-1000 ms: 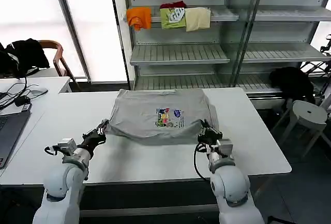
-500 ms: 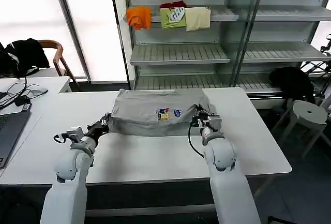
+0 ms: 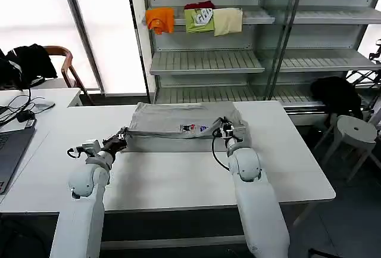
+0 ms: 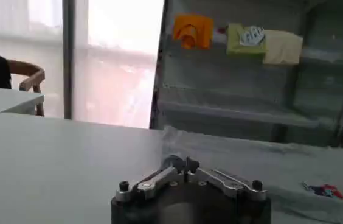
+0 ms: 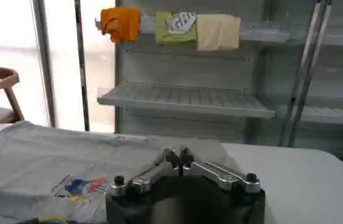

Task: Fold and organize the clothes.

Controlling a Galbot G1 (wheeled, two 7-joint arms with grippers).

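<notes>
The grey shirt [image 3: 178,128] (half-folded on the table [image 3: 178,177]) is pinched by left gripper [image 3: 121,137] and right gripper [image 3: 223,128] at its near corners.

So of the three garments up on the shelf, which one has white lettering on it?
The green garment in the middle of the shelf, between the orange garment and the plain cream garment; it alone carries a white print.
</notes>
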